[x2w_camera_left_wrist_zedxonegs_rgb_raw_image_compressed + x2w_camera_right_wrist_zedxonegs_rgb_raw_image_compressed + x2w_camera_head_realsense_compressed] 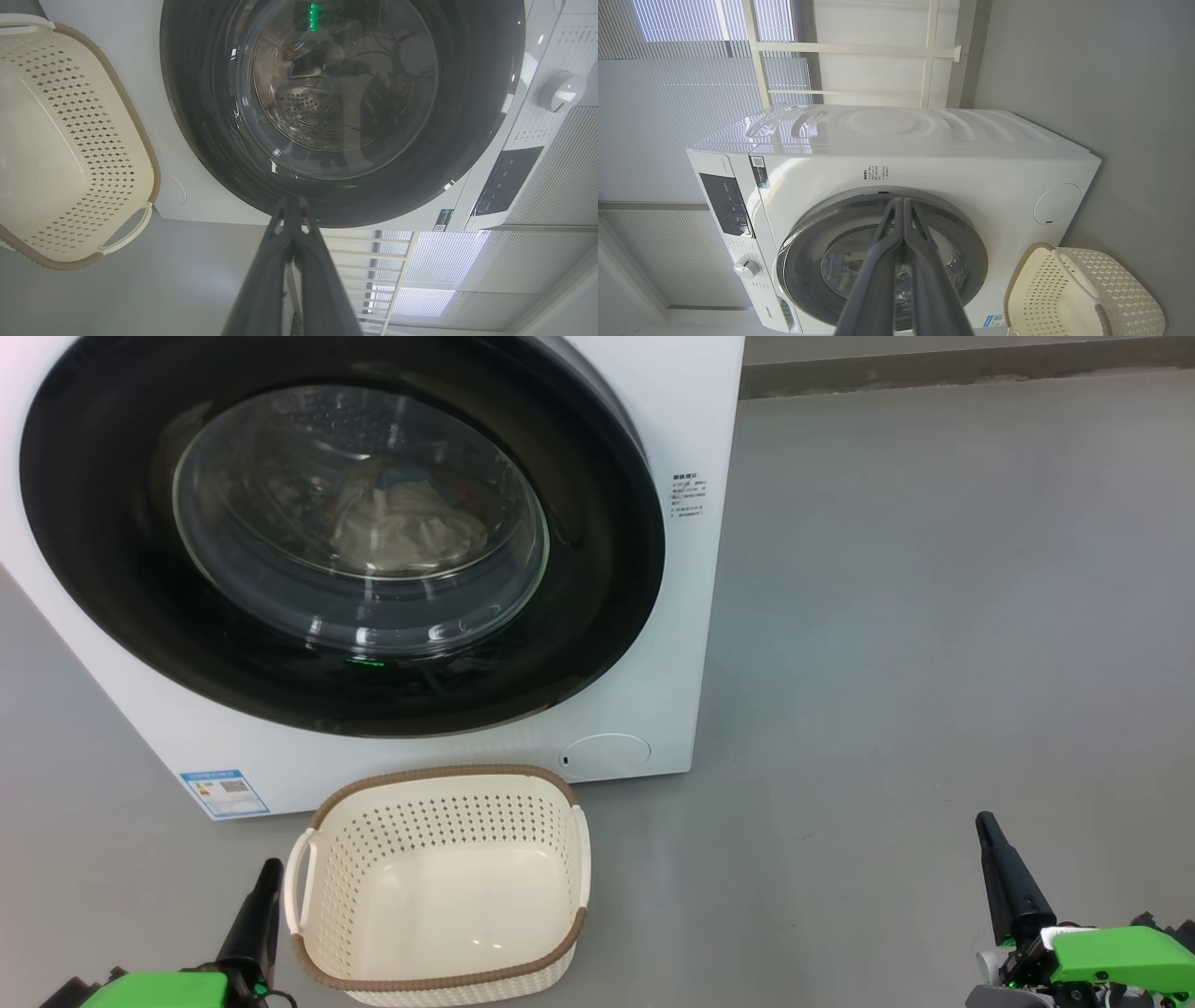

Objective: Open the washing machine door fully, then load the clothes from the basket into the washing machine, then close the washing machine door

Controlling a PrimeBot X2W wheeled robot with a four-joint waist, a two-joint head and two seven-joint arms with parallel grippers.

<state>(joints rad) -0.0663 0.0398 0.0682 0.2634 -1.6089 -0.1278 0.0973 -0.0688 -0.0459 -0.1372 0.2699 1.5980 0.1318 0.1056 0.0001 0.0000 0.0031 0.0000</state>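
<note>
Washing machine door (597, 579) is sitting shut on the washing machine (681, 420), with the clothes (401, 527) lying inside behind the glass. The empty basket (439, 812) is standing just in front of the machine. Left gripper (271, 868) and right gripper (986, 823) are hovering in front of it, both clenched and gripping nothing.

Right gripper (903, 205), fingers pressed together, points at the shut washing machine door (803, 261); basket (1111, 289) sits near it.
</note>
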